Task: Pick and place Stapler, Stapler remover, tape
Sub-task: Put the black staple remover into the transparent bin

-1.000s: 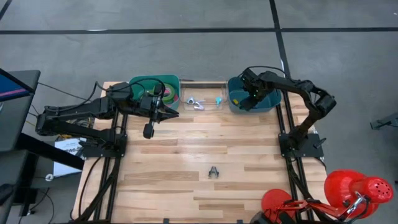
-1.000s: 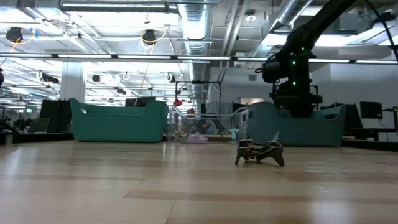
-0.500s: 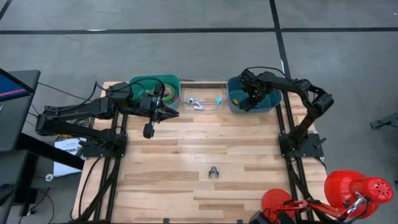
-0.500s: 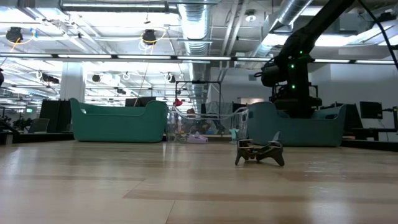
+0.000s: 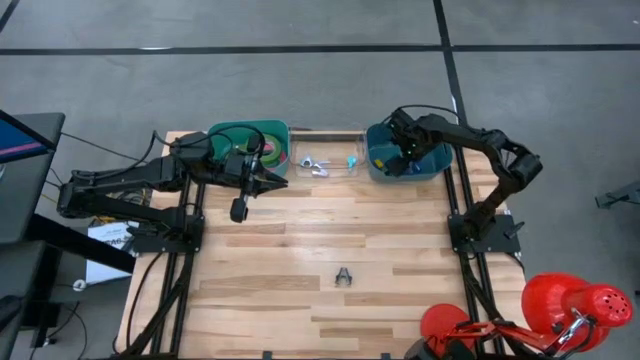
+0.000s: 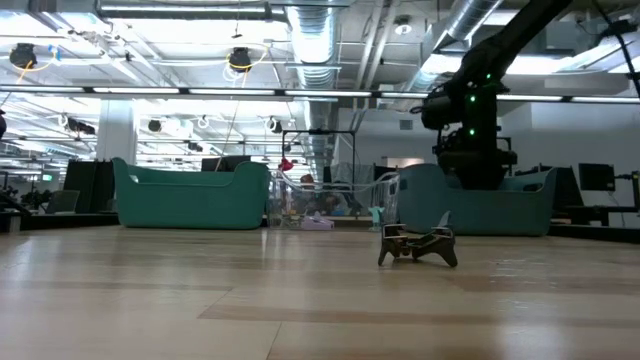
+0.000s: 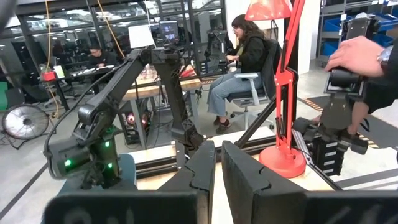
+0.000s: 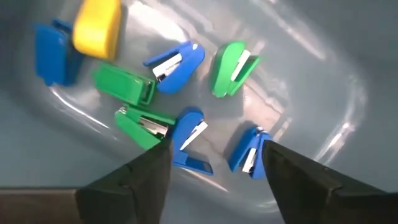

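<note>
Wooden planks form the bench (image 5: 300, 250) seen from above, with a grey floor around it. At its far edge sit a teal bin on the left (image 5: 225, 135), a clear tray (image 5: 325, 150) in the middle, and a second teal bin on the right (image 5: 440, 165). The left bin holds the tape (image 5: 268, 152). The left tool (image 5: 272, 180) rests pressed together just in front of that bin. The right arm bends down over the right bin, its right tool (image 5: 400, 160) inside the rim. A small dark stapler remover (image 5: 343, 277) lies alone mid-bench, well apart from both arms.

From bench level, the stapler remover (image 6: 417, 244) sits in the foreground; the right arm hangs into the bin (image 6: 520, 210) behind it.

Looking past the left arm's wrist, its fingers (image 7: 202, 171) sit closed with only a slit between them; people sit at desks in the room beyond.

Looking past the right arm's wrist, its fingers (image 8: 130, 180) stand spread above small staplers (image 8: 193, 134), blue, green and yellow, on the bin floor. A second ago this tool was narrower; it has just widened. Likely a stapler has been dropped in, leaving the remover as a next target.
</note>
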`<state>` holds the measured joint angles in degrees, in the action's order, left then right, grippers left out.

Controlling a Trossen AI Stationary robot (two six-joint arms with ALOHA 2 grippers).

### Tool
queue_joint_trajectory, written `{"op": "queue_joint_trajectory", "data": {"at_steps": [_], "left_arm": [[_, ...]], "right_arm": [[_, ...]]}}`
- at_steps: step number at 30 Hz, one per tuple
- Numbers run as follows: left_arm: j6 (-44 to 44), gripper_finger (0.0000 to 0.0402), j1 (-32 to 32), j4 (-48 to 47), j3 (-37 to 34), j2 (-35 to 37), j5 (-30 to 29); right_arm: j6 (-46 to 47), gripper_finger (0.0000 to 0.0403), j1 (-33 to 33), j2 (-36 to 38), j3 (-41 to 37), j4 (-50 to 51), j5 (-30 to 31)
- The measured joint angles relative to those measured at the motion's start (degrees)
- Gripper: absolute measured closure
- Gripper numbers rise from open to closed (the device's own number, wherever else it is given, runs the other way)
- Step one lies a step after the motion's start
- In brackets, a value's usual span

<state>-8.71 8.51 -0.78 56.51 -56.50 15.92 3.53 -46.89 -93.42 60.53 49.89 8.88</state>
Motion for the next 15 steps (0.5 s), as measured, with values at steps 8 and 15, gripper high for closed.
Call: {"op": "queue_joint_trajectory", "data": {"at_steps": [8, 15], "left_arm": [[0.0, 0.0380, 0.0, 0.1, 0.0, 0.0, 0.0], [0.0, 0.0380, 0.0, 0.6, 0.0, 0.0, 0.0]], "right_arm": [[0.0, 0.0169, 1.6, 8.1, 0.0, -0.9, 0.0], [-0.3, 0.0176, 5.4, 13.9, 0.0, -2.3, -2.1]]}}
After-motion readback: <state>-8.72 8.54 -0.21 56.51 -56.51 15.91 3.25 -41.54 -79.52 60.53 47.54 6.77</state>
